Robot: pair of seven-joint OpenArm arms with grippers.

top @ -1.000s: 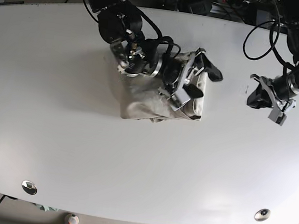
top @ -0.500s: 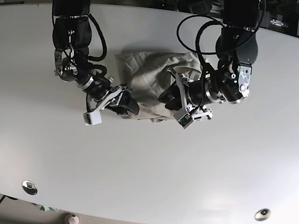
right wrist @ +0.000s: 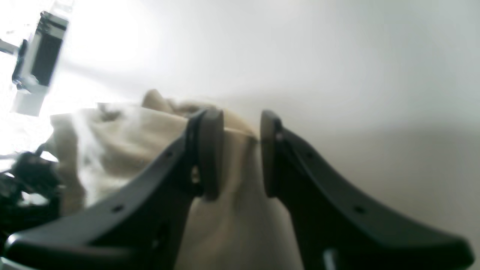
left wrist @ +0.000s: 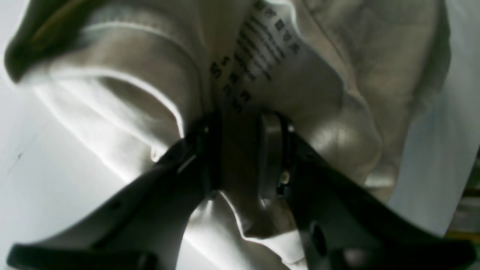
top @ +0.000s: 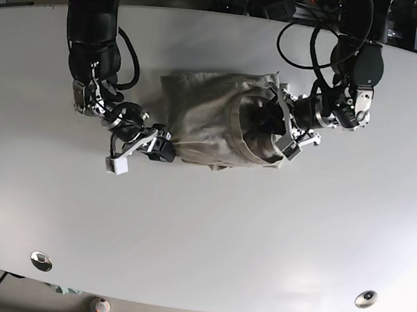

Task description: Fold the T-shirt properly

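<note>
Since half a second earlier, both arms had shifted outward along the crumpled beige cotton T-shirt (top: 213, 118). Left gripper (left wrist: 240, 150) fingers stood part open at the collar fabric by the printed label (left wrist: 258, 48); right gripper (right wrist: 242, 150), narrowly parted, straddled the nine-o'clock hem. Both needed equal tension across the white counter (top: 207, 232).

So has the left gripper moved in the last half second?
Yes. In the base view the left gripper has shifted up and toward the table's far right edge, part open at the T-shirt collar.
</note>
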